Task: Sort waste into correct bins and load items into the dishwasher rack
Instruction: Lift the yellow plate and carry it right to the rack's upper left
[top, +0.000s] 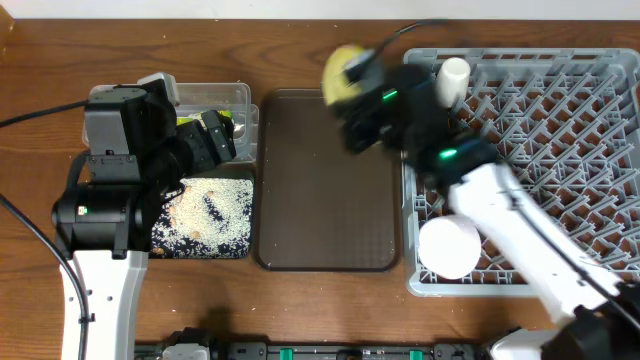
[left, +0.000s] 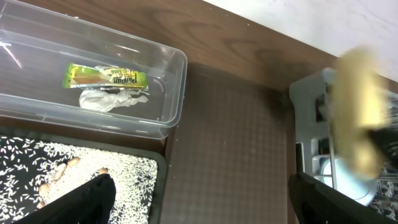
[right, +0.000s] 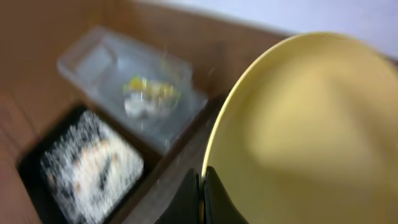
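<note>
Right wrist view: my right gripper (right: 201, 194) is pinched shut on the rim of the yellow plate (right: 298, 137), all blurry, over the far edge of the brown serving tray (top: 325, 190), right beside the dishwasher rack (top: 560, 110). Meanwhile my left gripper (left: 198, 186) is spread wide by the clear tub (left: 177, 81), which has the snack wrapper (left: 106, 78) and napkin (left: 112, 99) in it.

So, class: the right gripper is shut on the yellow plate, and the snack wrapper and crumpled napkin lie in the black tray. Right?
Not quite. The snack wrapper and crumpled napkin lie in the clear plastic tub, not the black tray, which holds rice; the left wrist view shows it. The right gripper is indeed shut on the yellow plate.
</note>
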